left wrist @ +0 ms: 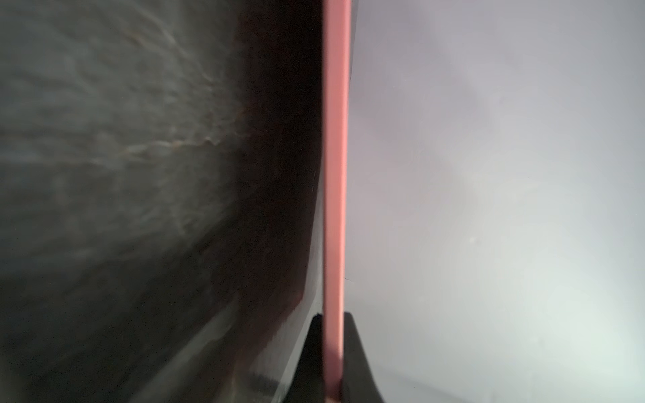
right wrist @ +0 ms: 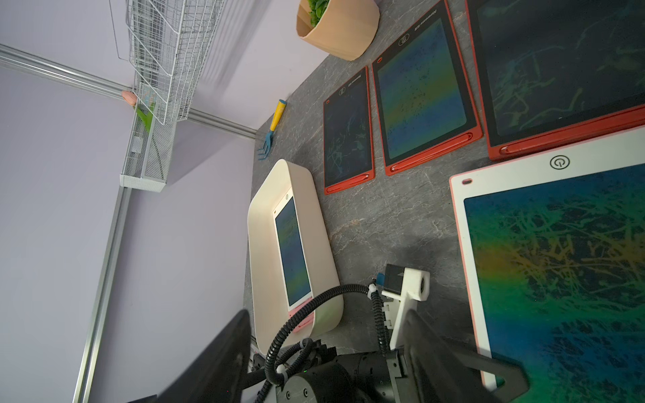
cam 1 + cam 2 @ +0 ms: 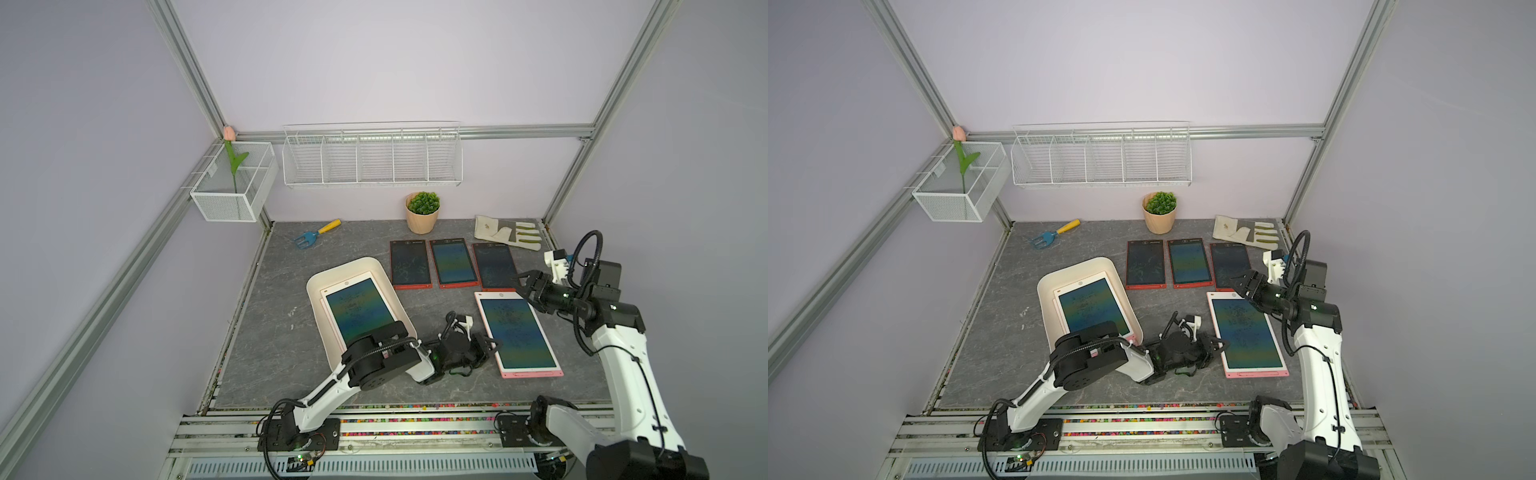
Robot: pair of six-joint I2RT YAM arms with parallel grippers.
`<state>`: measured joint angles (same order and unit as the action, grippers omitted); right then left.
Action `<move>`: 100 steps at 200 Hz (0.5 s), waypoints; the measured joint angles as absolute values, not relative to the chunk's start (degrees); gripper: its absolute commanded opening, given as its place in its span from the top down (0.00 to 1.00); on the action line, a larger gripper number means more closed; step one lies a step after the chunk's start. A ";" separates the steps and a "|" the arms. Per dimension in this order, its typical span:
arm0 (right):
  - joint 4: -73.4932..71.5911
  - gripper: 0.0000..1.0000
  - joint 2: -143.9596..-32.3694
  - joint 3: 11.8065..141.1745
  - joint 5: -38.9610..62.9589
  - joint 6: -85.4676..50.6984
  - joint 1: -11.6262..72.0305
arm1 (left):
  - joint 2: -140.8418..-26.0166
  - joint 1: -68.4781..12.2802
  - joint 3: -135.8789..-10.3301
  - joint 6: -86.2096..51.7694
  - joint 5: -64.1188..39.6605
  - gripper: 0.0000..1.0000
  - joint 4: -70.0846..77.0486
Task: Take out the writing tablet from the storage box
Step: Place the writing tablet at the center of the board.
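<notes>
The cream-white storage box (image 3: 322, 282) sits left of centre on the grey table, also seen in the right wrist view (image 2: 265, 223). A white, pink-edged writing tablet (image 3: 357, 309) lies inside it. A second pink-edged writing tablet (image 3: 519, 332) rests on the table to the right of the box. My left gripper (image 3: 492, 347) is shut on this tablet's near left edge. In the left wrist view the pink edge (image 1: 335, 174) runs between the black fingers (image 1: 354, 349). My right gripper (image 3: 519, 282) hovers open over that tablet's far end, holding nothing.
Three red-framed tablets (image 3: 453, 262) lie in a row behind. Further back are a potted plant (image 3: 422, 212), a work glove (image 3: 507, 232) and a blue-and-yellow hand rake (image 3: 316, 233). A wire rack (image 3: 372, 156) and a mesh basket (image 3: 232, 183) hang on the walls.
</notes>
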<state>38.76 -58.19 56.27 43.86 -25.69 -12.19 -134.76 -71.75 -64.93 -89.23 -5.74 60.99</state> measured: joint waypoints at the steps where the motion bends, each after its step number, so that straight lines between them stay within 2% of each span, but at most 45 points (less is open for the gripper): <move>1: 38.76 0.30 -58.19 56.27 43.88 -25.69 -12.19 | -134.76 -71.75 -64.88 -89.25 -5.76 1.00 61.08; 66: 38.70 0.30 -57.41 56.21 43.99 -25.69 -12.19 | -135.02 -71.75 -65.23 -89.58 -6.76 0.95 60.86; 83: 38.70 0.30 -57.25 56.21 44.01 -25.69 -12.19 | -134.63 -71.75 -65.25 -89.58 -6.94 0.79 59.61; 100: 38.70 0.30 -57.25 56.21 44.01 -25.69 -12.19 | -133.27 -71.75 -64.55 -90.02 -6.92 0.76 56.88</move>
